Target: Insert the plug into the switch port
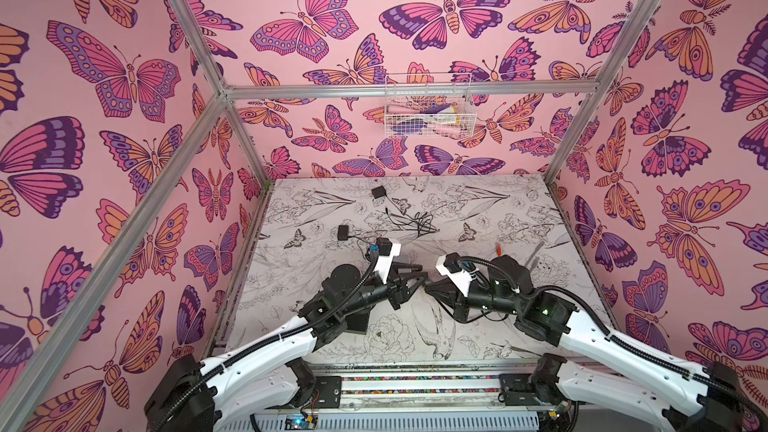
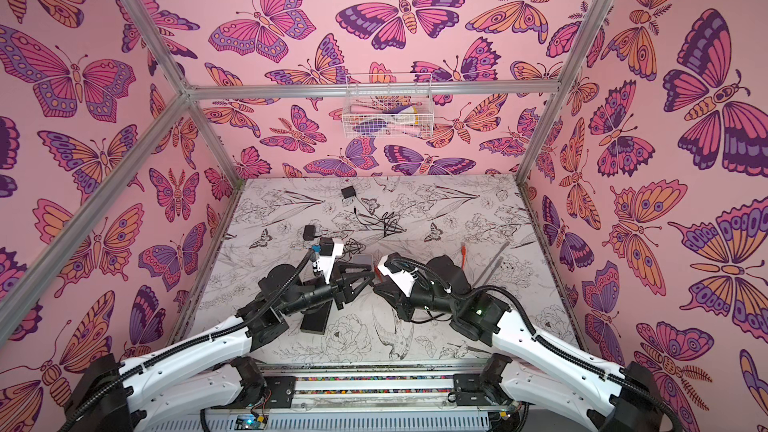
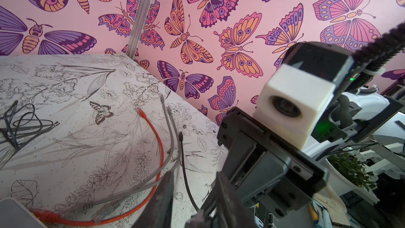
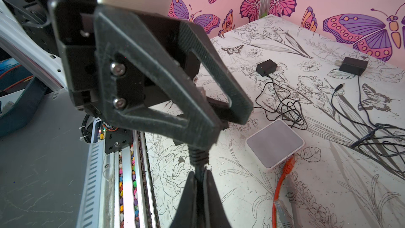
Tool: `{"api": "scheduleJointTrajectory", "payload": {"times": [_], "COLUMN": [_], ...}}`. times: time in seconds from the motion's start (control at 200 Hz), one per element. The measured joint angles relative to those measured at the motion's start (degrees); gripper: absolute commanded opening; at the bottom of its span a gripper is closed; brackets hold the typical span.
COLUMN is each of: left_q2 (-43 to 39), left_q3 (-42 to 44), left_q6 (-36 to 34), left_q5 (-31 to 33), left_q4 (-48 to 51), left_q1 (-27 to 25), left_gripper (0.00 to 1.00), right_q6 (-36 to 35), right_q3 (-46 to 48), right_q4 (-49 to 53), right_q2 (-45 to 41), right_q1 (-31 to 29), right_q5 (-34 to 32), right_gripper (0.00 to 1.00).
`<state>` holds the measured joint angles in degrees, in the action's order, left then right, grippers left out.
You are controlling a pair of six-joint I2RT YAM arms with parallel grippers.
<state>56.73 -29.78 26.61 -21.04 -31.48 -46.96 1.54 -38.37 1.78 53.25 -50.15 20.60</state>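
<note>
R gripper [image 4: 198, 177] pinched fully shut on the black cable [image 4: 199, 168], right behind the ribbed strain relief [image 4: 198, 154]. Reads as deliberate: gripping the cord leaves the plug body free for the other arm. The plug itself is hidden. It runs up in btwn the fingers of the L gripper [image 4: 223, 125], which sits tip-to-tip w/ the R one. L fingers are partly closed around that end; clamped or not, can't tell from any view. Looks like a mid-air regrasp so L can take the plug by its body and aim it.

Both grippers look held up off the table [image 4: 328, 183], just robot-side of the white switch [image 4: 275, 142], near it but not touching. Prob. kept close so final travel is short.

Orange patch cable [image 4: 282, 178] ends at one edge of the switch and looks seated, so ports likely face that edge; ports not visible. Gray patch cable [image 4: 290, 186] lies alongside the orange one, short of the switch.

Black pwr adapter [image 4: 266, 67] and a 2nd adapter [image 4: 352, 65] lie beyond the switch, toward the back wall. One barrel plug [image 4: 339, 87] lies loose there. Held cable is a separate black one, its other end loose on the table.
</note>
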Motion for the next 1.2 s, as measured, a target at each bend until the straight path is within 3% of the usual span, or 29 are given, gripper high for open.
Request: {"api": "scheduleJointTrajectory", "payload": {"times": [0.16,0.336,1.197], "left_q2": [-0.13,-0.13,-4.79], "left_q3": [0.0,0.07,3.43], "left_q6": [0.0,0.55,0.5], "left_q5": [0.04,0.2,1.6], "left_q4": [-0.46,-0.96,-1.73], "left_q1": [0.0,-0.35,-0.59], "left_gripper": [0.17,0.0,0.0], "right_q6": [0.0,-0.07,0.0], "right_q3": [-0.02,-0.07,-1.77], "right_q4": [0.0,0.11,0.61], "right_q2": [0.22,0.48,2.21], "right_q1": [-0.74,-1.01,-2.08], "right_q5": [-0.02,-0.44,1.53], "right_gripper": [0.0,0.0,0.0]}}
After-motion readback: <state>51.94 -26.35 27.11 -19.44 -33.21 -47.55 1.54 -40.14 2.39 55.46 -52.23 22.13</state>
